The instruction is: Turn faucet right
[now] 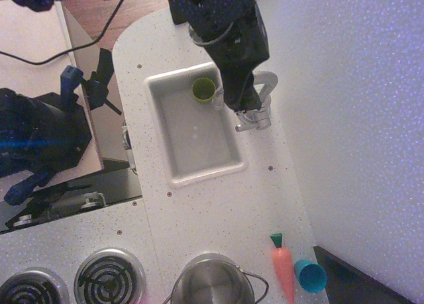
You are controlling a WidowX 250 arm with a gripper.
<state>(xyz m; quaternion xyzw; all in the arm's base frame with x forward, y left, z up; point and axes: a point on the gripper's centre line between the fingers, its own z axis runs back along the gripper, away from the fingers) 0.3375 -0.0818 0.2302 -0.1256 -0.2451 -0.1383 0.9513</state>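
Note:
The faucet [267, 84] is a small shiny silver tap on the counter at the right rim of the white sink [199, 179]. Its curved arch shows to the right of my arm, and its base with a short lever [254, 122] shows just below my fingers. My black gripper [244, 107] comes down from the top of the view and sits right on the faucet, covering its middle. The fingers are dark and seen from above, so I cannot tell whether they are closed on the tap.
A green cup [203, 89] stands in the sink's far corner, close to the left of my gripper. A steel pot [212, 284], a toy carrot [283, 267] and a blue cup [310, 275] lie at the near counter edge. Stove burners [109, 275] are at bottom left. A white wall runs along the right.

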